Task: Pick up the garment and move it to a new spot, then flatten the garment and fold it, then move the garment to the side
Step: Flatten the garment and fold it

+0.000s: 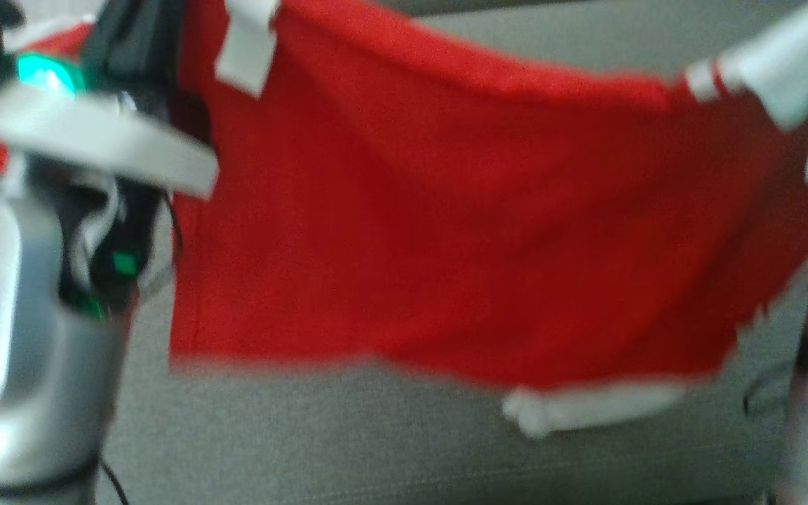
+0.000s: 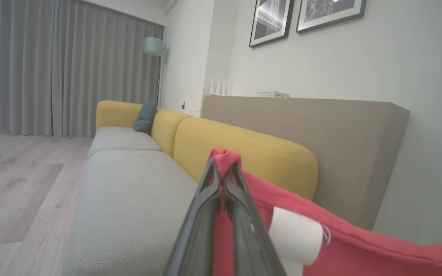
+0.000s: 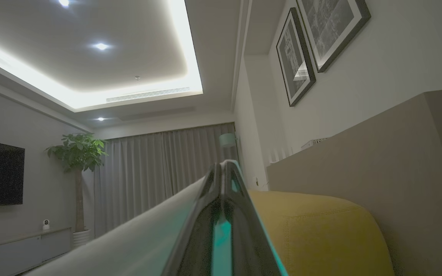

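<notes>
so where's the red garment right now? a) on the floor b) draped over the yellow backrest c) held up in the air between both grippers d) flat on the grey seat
C: the garment hangs clear above the grey seat, its top edge strung from the left gripper to the right gripper, both shut on it.

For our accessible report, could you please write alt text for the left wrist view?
The left gripper, shut, pinches a bunched edge of a red garment with a white tag, above a grey-seated yellow sofa. Grey curtains and two framed pictures line the walls behind.
</notes>
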You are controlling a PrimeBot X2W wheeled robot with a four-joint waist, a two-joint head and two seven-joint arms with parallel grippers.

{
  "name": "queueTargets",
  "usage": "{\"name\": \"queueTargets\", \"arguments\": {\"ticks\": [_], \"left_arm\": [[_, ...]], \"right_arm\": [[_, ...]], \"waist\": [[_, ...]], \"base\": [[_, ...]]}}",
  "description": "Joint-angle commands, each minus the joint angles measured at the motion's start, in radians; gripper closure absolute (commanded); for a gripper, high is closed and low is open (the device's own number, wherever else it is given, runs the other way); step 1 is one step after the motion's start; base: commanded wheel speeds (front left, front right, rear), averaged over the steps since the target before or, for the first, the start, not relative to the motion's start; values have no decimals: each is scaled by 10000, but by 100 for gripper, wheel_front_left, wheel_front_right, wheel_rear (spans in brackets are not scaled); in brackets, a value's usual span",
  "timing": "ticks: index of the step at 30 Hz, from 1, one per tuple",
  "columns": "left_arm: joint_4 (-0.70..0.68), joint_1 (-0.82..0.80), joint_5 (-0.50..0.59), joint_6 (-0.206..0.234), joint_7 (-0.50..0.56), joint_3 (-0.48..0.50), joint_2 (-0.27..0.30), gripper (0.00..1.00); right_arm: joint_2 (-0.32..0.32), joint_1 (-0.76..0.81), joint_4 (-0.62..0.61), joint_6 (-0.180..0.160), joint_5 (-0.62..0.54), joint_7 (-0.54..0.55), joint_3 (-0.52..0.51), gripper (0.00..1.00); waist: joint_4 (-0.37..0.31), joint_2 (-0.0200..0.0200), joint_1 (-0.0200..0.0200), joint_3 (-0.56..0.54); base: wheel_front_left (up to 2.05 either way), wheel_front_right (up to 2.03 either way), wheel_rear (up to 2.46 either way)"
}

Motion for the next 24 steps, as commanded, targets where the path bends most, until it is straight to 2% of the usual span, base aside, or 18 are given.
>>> {"name": "queueTargets", "arguments": {"ticks": [1,5,9,14,16,19,24], "left_arm": [[195,-1336,137,-189,-64,432,346,100],[2147,-3455,638,-407,-337,406,473,100],[4148,-5660,1302,-530,-1057,407,641,100],[6550,-7839,2121,-179,-2437,416,623,100],[7292,-8318,2260,-150,-3032,398,566,100],[7920,-8542,2321,-243,-3532,342,521,100],[9027,-8197,2018,-624,-4166,560,422,100]], "right_arm": [[-31,-1208,121,65,-222,-20,348,100],[-31,-3482,1824,65,-717,-457,521,100],[-31,-5835,3742,65,-1143,-1173,619,100],[-31,-8035,5715,65,-1426,-1703,398,100],[-31,-8483,6244,65,-1216,-1764,441,100],[-31,-8605,6299,65,-958,-1778,666,100],[-31,-7471,5713,65,-285,-1783,1433,100]], "waist": [[-72,0,-1,670],[-225,0,-1,1505],[-511,0,-1,2111],[-850,0,-1,2756],[-945,0,-1,3104],[-979,0,-1,3489],[-980,0,-1,4282]], "base": [[0,0,0],[0,0,0],[0,0,0],[0,0,0],[0,0,0],[0,0,0],[0,0,0]]}}
